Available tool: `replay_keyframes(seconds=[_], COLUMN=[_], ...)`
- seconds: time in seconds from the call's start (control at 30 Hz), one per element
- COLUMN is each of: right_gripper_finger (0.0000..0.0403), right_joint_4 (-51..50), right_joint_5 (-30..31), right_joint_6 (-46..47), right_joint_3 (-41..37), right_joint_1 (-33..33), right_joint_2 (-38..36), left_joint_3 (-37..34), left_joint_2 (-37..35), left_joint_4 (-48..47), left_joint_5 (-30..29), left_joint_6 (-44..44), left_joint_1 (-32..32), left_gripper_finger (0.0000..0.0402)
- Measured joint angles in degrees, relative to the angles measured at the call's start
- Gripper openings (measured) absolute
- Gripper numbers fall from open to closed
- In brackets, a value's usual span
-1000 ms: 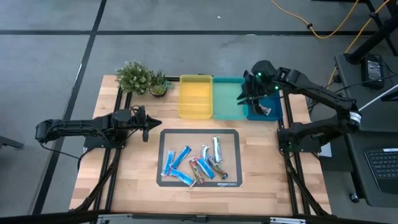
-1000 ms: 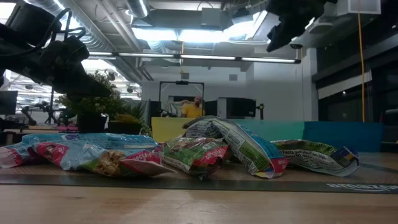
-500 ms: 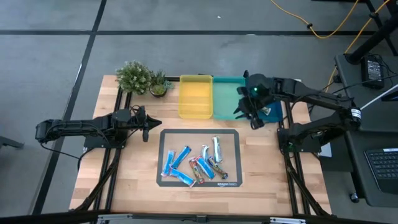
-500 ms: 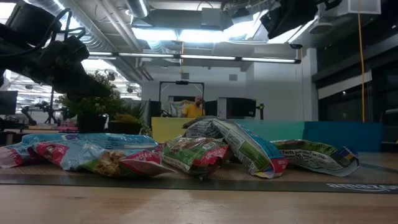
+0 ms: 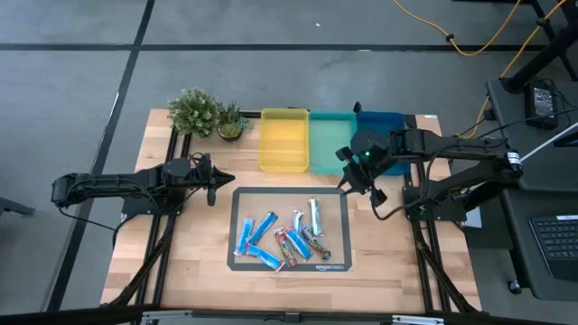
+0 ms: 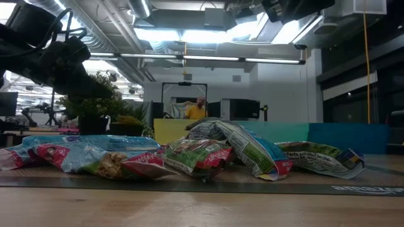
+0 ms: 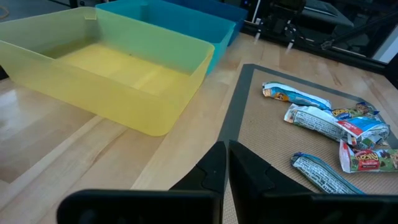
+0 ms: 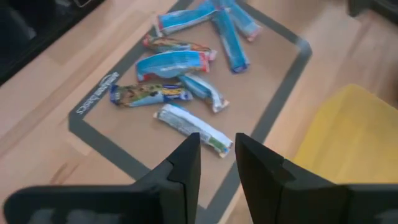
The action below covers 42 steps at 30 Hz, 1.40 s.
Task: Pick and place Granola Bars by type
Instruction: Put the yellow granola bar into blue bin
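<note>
Several granola bars (image 5: 287, 236) lie loose on a dark-edged mat (image 5: 336, 200); some are blue, some red and blue, some silver-white. The right wrist view shows them too (image 8: 174, 62). My right gripper (image 5: 361, 185) hangs open and empty, high over the mat's far right corner, beside the teal tray (image 5: 330, 135); its fingers (image 8: 186, 168) frame the silver bar (image 8: 193, 127). My left gripper (image 5: 213, 185) waits shut at the table's left, pointing at the mat (image 7: 249, 124).
Yellow (image 5: 284, 140), teal and blue (image 5: 379, 122) trays stand side by side along the far edge. Two potted plants (image 5: 194, 110) stand at the far left. Bare wood lies left, right and near of the mat.
My right gripper has swung from over the blue tray toward the table's near edge, to above the mat's far right corner, rolling as it went. Its finger gap looks unchanged. The bars on the mat have kept still.
</note>
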Motion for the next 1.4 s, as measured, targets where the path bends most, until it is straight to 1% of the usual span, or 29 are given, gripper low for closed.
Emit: replay_keyframes(seconds=[0.13,0.23,0.3,0.4,0.5,0.57,0.7,0.87,1.1,1.2,1.3,1.4], right_gripper_finger=[0.0105,0.0116,0.0136,0.0175,0.0212,0.0231,0.0252,0.0255,0.0256,0.0256,0.0256,0.0255], right_joint_4=[-1.21,-4.4,-7.26,-11.35,-13.82,-13.78,-13.74,-13.75,-13.73,-12.28,-9.16,-5.79], right_joint_5=[1.14,3.02,4.06,6.01,10.8,13.18,13.51,13.53,13.68,12.93,11.64,11.97], right_joint_6=[-0.04,-0.31,-0.42,-1.67,-3.18,-3.26,-3.26,-3.6,-7.71,-7.72,-7.92,-9.49], right_joint_3=[4.82,10.01,13.41,16.94,18.52,18.63,18.65,18.65,18.54,16.4,12.54,9.14], right_joint_1=[1.92,2.76,3.02,3.41,4.43,5.0,5.66,5.66,5.94,5.94,5.94,6.29], right_joint_2=[3.09,6.24,8.6,11.58,14.21,15.54,18.5,22.25,25.98,26.86,26.98,26.98], left_joint_3=[-0.02,-0.01,-0.02,-0.01,-0.01,-0.02,-0.01,-0.01,0.0,0.0,0.0,-0.01], left_joint_2=[0.0,0.01,0.02,0.02,0.01,0.02,0.0,0.01,0.02,0.0,0.02,0.01], left_joint_4=[0.0,0.0,0.0,0.0,0.0,0.01,0.0,0.0,0.0,0.0,0.0,0.0], left_joint_5=[0.0,0.0,0.0,0.0,0.0,0.0,0.0,0.0,0.0,0.0,0.0,0.0], left_joint_6=[0.0,0.01,0.0,0.0,0.01,0.01,0.0,0.01,0.0,0.0,0.0,0.0], left_joint_1=[-0.01,0.0,0.0,0.0,0.0,-0.01,-0.01,0.0,0.0,-0.02,0.0,0.0], left_gripper_finger=[0.0008,0.001,0.0011,0.0013,0.0012,0.001,0.0012,0.0012,0.0009,0.0011,0.0013,0.0011])
